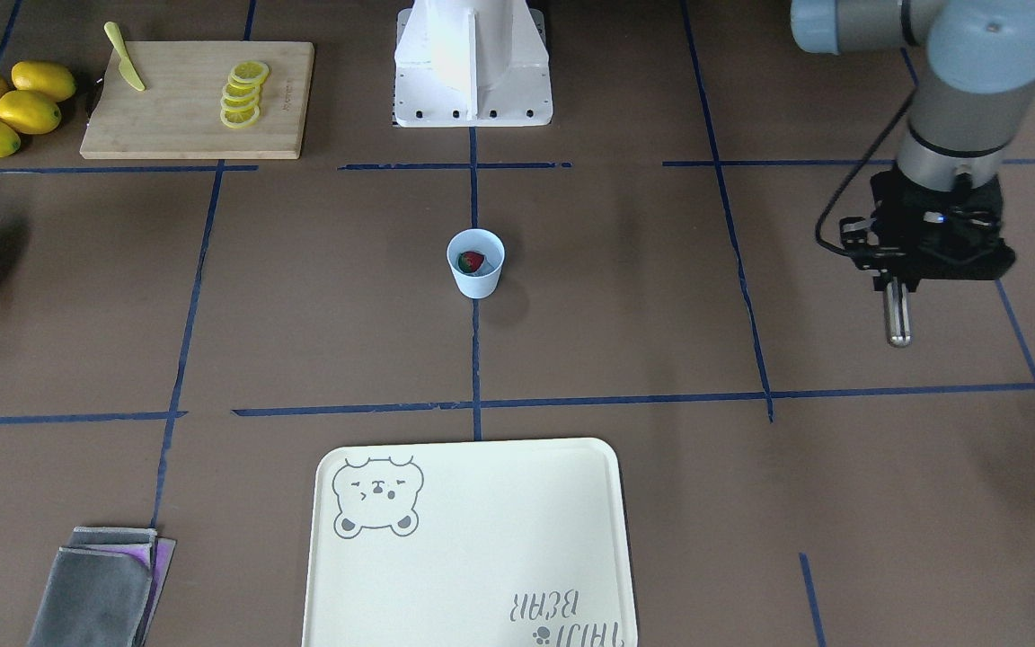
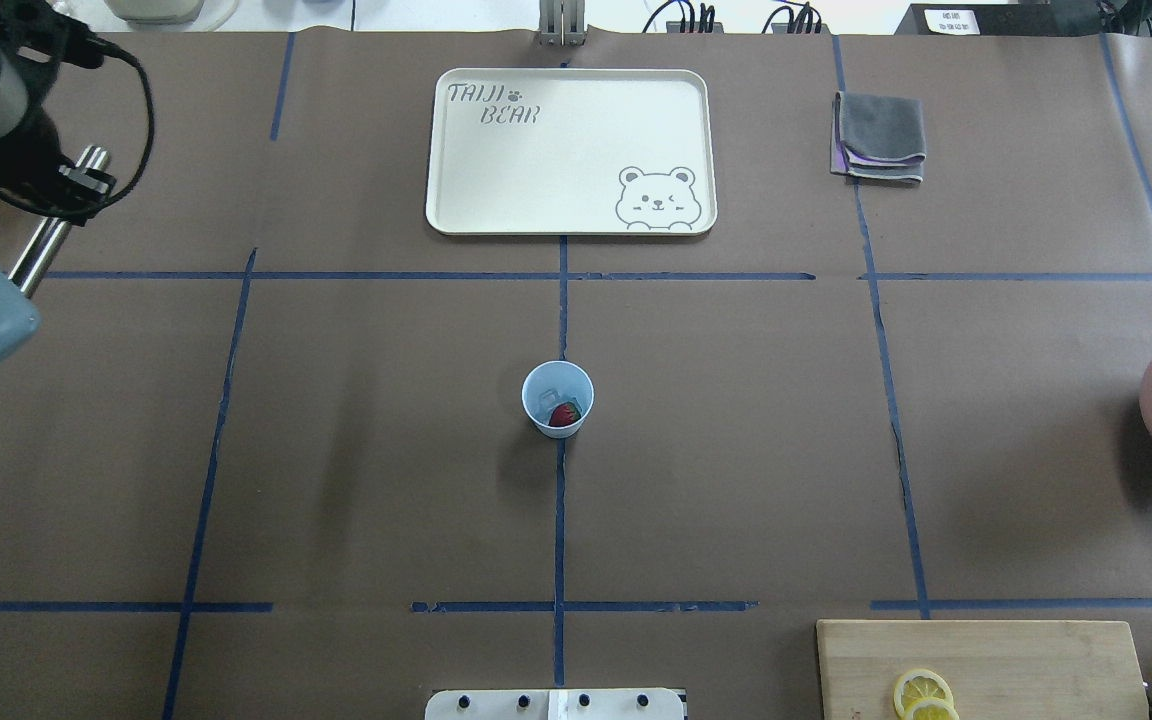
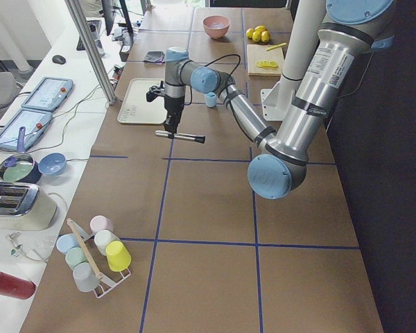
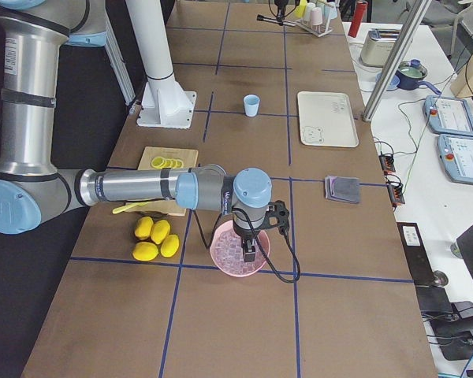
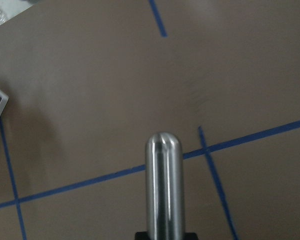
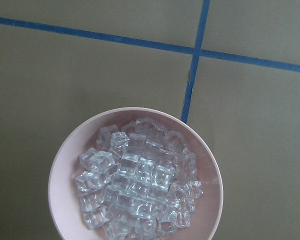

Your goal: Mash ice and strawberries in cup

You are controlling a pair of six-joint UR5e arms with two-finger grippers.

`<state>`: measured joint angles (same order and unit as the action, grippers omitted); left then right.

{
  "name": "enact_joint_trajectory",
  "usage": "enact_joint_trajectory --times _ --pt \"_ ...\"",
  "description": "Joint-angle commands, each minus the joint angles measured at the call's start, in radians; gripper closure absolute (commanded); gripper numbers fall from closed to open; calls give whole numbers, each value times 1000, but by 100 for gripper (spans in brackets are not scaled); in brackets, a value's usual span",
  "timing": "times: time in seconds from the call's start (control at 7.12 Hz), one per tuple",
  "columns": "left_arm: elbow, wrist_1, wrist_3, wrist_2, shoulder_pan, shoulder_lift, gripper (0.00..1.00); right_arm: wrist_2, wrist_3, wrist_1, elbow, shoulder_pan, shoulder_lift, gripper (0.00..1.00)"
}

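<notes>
While the left claw [image 1: 897, 288] is clamped on a metal rod [image 1: 897, 322], whose rounded end juts out past the fingers, it hangs over a bare part of the brown worktop [image 1: 661, 296], well apart from the cup [image 1: 475, 263]. The pale blue cup stands upright in the middle of the worktop, on a blue tape line. Inside it lies one red strawberry [image 2: 564, 415], with a clear ice cube [image 2: 546, 400] just beside it.

The right claw [image 4: 248, 253] hangs over a pink bowl [image 6: 57, 172] near the worktop's end on the robot's right. Only the side view shows it, so I cannot tell whether its fingers are apart or together. The bowl is heaped with more ice [image 6: 137, 185].

A cream bear-print tray [image 2: 576, 150] lies on the far side of the cup from the robot, with folded grey cloths [image 2: 879, 135] off to its side. Near the robot's base, on its right, a wooden cutting board [image 1: 185, 117] carries lemon slices [image 1: 243, 93] and a yellow knife [image 1: 125, 70]. Four whole lemons [image 1: 10, 108] sit just beside it.
</notes>
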<state>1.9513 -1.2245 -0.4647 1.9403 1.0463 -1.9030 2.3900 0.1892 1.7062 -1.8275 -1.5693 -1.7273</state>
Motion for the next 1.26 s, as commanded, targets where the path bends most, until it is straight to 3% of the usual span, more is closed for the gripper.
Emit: enact_joint_trajectory --times 0.0,0.14,0.28,0.42,0.56,0.98,1.12 --pt "-15 -161 -23 22 40 189 87 0 -1 0 1 0 0 0" --pt "-44 -266 -69 32 40 246 87 0 -1 0 1 0 0 0" --pt "-98 -338 -68 105 40 278 87 0 -1 1 -2 0 0 0" --pt "-168 -516 -74 117 40 350 86 0 -1 0 -6 0 0 0" --pt "-255 -658 -101 118 40 370 86 0 -1 0 -6 0 0 0" --pt "-446 -922 -104 118 37 401 86 0 -1 0 -10 0 -1 0" --pt "-481 -960 -104 120 37 401 80 0 1 0 -12 0 -1 0"
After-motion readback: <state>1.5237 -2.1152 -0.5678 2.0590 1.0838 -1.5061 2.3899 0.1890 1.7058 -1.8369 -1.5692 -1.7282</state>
